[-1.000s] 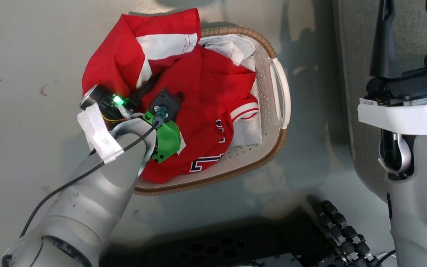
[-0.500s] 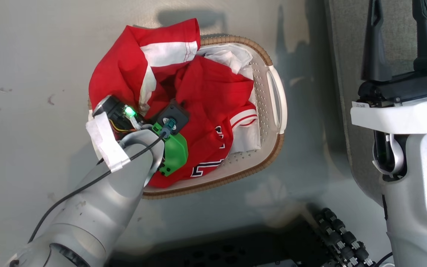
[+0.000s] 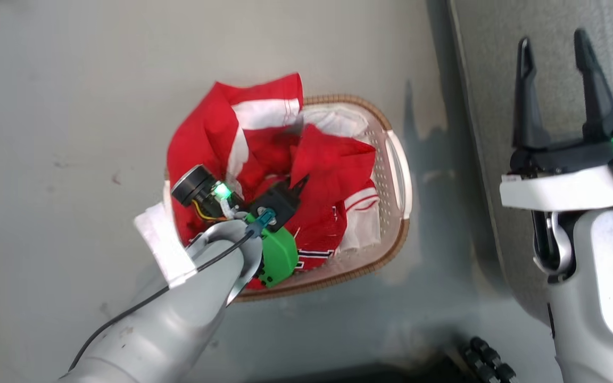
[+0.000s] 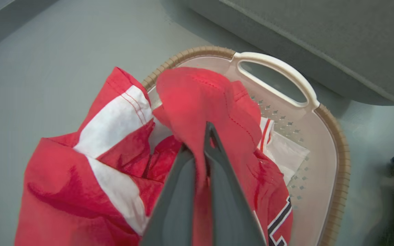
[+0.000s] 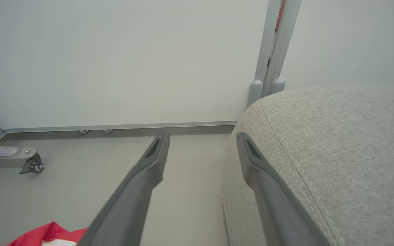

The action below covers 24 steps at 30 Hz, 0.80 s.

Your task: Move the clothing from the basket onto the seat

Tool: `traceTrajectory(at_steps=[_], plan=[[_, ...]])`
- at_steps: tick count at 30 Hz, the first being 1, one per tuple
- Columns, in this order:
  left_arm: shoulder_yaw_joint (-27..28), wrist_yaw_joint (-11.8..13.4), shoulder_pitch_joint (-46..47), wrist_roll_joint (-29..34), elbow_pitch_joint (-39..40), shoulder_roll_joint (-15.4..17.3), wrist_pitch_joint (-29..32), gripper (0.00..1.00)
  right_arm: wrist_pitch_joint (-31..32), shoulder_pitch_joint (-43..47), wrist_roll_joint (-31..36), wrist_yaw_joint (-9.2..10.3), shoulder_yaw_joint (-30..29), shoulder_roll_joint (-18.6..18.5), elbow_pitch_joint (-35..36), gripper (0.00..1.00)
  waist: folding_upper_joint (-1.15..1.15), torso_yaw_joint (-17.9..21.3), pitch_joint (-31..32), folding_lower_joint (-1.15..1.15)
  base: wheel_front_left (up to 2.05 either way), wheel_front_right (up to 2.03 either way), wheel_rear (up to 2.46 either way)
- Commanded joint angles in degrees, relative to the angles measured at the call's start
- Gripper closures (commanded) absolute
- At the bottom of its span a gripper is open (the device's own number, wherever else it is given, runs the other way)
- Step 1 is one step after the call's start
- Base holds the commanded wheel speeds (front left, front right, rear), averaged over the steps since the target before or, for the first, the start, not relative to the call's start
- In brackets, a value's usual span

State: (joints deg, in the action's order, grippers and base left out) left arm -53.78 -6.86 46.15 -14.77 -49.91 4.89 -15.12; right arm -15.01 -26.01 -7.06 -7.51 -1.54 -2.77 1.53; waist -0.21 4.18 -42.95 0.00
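The clothing (image 3: 333, 165), red with white panels, is heaped in the basket (image 3: 398, 159) on the floor. My left gripper (image 3: 298, 186) is raised above the heap, shut on a fold of the red clothing (image 4: 197, 92), which bunches up over the fingertips (image 4: 206, 130). The jersey's black lettering (image 4: 282, 215) shows at the basket's (image 4: 340, 160) near side. My right gripper (image 3: 551, 40) stands open and holds nothing, hanging over the edge of the grey seat (image 3: 487, 53). In the right wrist view the right gripper (image 5: 202, 136) points past the seat's (image 5: 337, 143) rounded corner.
A white crinkly liner (image 3: 338, 119) lies under the garments. The basket stands on grey floor just left of the seat (image 4: 320, 41). Black rollers of my base (image 3: 485, 361) are at the bottom right. A wall and a castered metal leg (image 5: 29, 164) lie beyond the seat.
The head camera has moved, so the whole picture sits lower and smaller. The left gripper has drawn a fold of red cloth up out of the heap. The right gripper stays open.
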Motion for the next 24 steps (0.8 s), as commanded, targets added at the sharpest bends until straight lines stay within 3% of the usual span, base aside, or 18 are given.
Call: traceTrajectory(at_steps=[1,14,24], plan=[[0.6,-0.1,-1.5,0.0,1.9,1.0,-0.1,1.0,-0.3,1.7,0.6,0.04,-0.3,-0.2,-0.5,0.0,0.21,-2.3,7.0,0.0,0.0,0.0,0.0],[4.1,1.4,-8.4,4.4,18.7,8.4,-0.1,1.0,-0.3,12.3,1.8,0.05,-0.2,-0.2,-4.8,0.0,0.21,-5.8,28.0,0.0,0.0,0.0,0.0],[5.9,0.9,-3.9,5.6,25.4,12.9,0.3,1.0,-0.3,17.1,1.8,0.05,1.4,-0.2,-6.9,0.0,0.21,-5.2,37.4,0.0,0.0,0.0,0.0]])
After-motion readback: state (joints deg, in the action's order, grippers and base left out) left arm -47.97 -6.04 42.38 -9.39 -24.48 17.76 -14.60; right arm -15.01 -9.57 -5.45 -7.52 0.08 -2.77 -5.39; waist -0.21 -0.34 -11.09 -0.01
